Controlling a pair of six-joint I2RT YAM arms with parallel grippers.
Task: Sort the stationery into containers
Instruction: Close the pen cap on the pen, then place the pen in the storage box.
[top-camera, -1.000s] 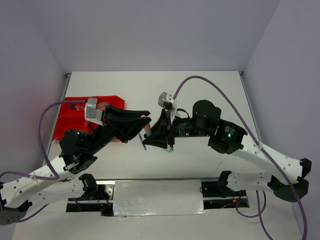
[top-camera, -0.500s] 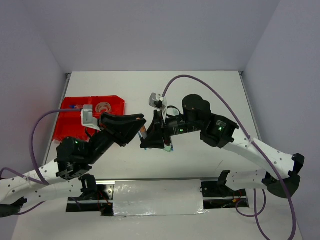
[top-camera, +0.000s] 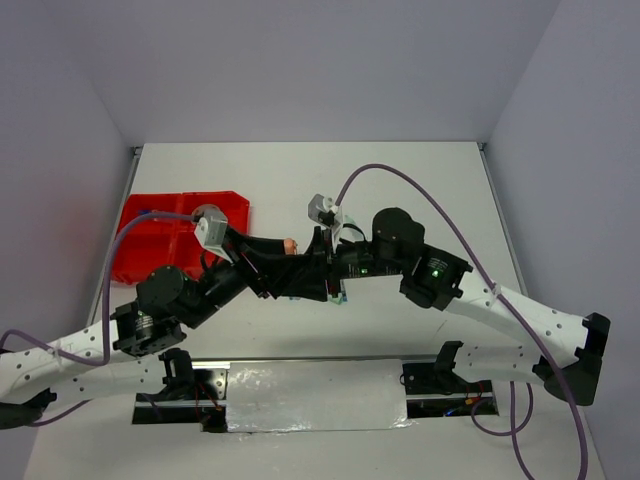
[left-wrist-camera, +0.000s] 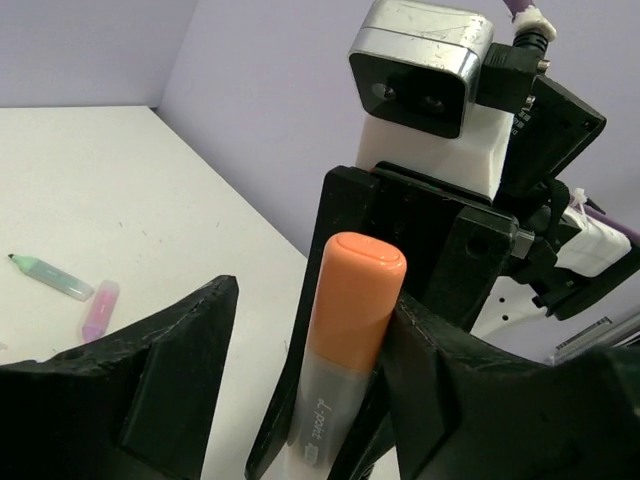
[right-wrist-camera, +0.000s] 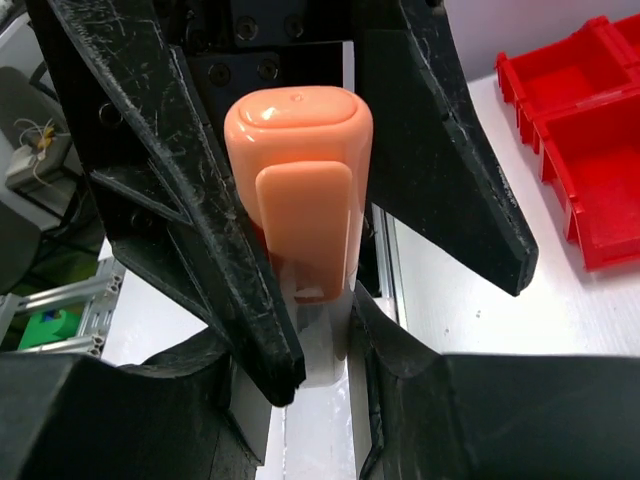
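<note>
The right gripper (right-wrist-camera: 320, 375) clamps the lower barrel of the orange marker (right-wrist-camera: 298, 170); the barrel's end is hidden. The left gripper (left-wrist-camera: 312, 300) stands spread around the cap, with a gap on one side. Both meet mid-table, right of the red tray (top-camera: 150, 235), which is partly covered.

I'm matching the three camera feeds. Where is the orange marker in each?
Top external: orange marker, a small peach spot just left of centre.
Left wrist: bottom centre, upright, cap up.
Right wrist: centre, cap end toward the camera.
Shared landmark: the red tray, left in the top view, top right in the right wrist view; the left wrist view misses it.
</note>
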